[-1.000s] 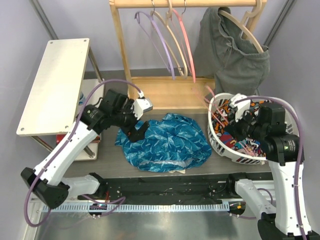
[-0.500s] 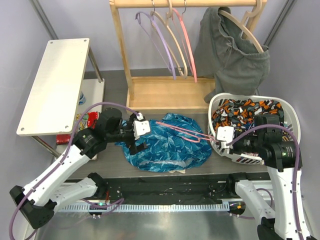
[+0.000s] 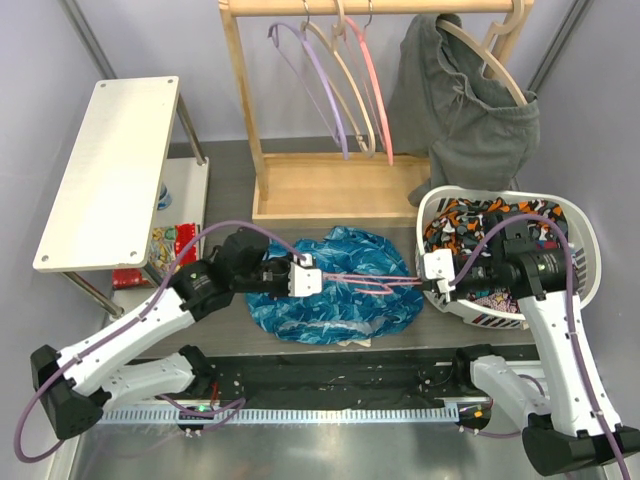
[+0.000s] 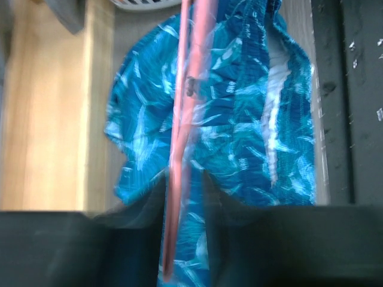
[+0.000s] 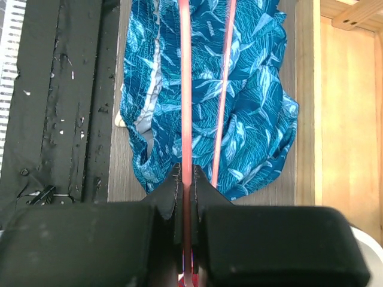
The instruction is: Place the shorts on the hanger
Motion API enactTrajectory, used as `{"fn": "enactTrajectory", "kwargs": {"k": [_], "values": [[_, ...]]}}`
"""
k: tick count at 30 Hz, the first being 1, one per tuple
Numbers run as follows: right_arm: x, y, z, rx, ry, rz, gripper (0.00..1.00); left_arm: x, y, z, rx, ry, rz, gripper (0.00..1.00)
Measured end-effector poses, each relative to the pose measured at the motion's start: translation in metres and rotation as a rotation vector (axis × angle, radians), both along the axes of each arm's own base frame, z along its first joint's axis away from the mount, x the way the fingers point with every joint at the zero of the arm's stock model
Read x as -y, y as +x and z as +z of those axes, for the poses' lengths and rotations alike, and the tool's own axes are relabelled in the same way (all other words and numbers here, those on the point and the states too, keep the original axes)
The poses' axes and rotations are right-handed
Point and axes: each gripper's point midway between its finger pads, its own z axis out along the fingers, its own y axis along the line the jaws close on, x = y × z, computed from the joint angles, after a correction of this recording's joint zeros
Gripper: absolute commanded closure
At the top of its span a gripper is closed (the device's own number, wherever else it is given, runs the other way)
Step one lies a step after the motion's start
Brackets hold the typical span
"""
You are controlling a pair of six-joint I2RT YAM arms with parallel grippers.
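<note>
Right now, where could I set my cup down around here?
The top of the white side shelf is bare, as is the wooden rack base below the hung hangers. The middle is crowded: the shorts, the hanger held across them, the left gripper and right gripper. The basket is full of clothes.

Motion-blurred hanger (image 4: 181, 143) in left wrist view, top end cut by frame, left gripper (image 4: 184, 179) contact with wire unresolvable, shorts (image 5: 257, 89) cropped at right wrist view's top edge.
</note>
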Motion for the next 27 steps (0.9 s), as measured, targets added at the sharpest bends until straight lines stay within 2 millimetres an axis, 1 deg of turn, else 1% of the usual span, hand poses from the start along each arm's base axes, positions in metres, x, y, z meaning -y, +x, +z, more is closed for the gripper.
{"fn": "enactTrajectory", "kwargs": {"k": [2,3,4,5,6,8,10,14,16,20,23,24,25,26,27], "values": [[-0.001,0.002,-0.002,-0.01,0.001,0.009,0.7,0.002,0.002,-0.009,-0.027,0.021,0.014,1.0],[-0.002,0.003,-0.003,-0.017,0.0,0.007,0.38,0.003,0.002,-0.013,-0.042,0.03,0.018,1.0],[-0.002,0.002,-0.005,-0.027,0.002,0.005,0.3,0.003,0.002,-0.016,-0.057,0.037,0.022,1.0],[-0.002,0.001,-0.006,-0.044,0.005,0.002,0.26,0.003,0.001,-0.019,-0.076,0.042,0.03,1.0],[-0.003,0.002,-0.007,-0.057,0.006,0.003,0.24,0.002,0.0,-0.021,-0.092,0.047,0.036,1.0],[-0.006,0.002,-0.009,-0.102,0.012,-0.003,0.23,0.001,-0.003,-0.023,-0.118,0.048,0.043,1.0],[-0.012,0.006,-0.009,-0.145,0.019,-0.003,0.24,0.0,-0.006,-0.025,-0.144,0.05,0.048,1.0],[-0.036,0.018,-0.002,-0.215,0.03,0.027,0.29,-0.002,-0.012,-0.03,-0.199,0.062,0.065,1.0],[-0.048,0.022,-0.002,-0.235,0.037,0.036,0.38,-0.002,-0.013,-0.032,-0.226,0.068,0.076,1.0],[-0.07,0.026,0.009,-0.222,0.073,0.043,0.52,-0.002,-0.015,-0.037,-0.269,0.076,0.095,1.0],[-0.083,0.028,0.017,-0.213,0.098,0.04,0.9,-0.002,-0.015,-0.039,-0.286,0.077,0.106,1.0],[-0.086,0.029,0.019,-0.211,0.105,0.038,0.99,-0.002,-0.016,-0.04,-0.292,0.081,0.109,0.95],[-0.089,0.029,0.02,-0.208,0.108,0.035,0.99,-0.003,-0.016,-0.041,-0.302,0.084,0.115,0.84],[-0.091,0.029,0.02,-0.209,0.106,0.03,0.99,-0.004,-0.016,-0.043,-0.312,0.088,0.126,0.57],[-0.092,0.028,0.02,-0.212,0.103,0.026,0.99,-0.006,-0.015,-0.044,-0.318,0.09,0.134,0.45]]}}
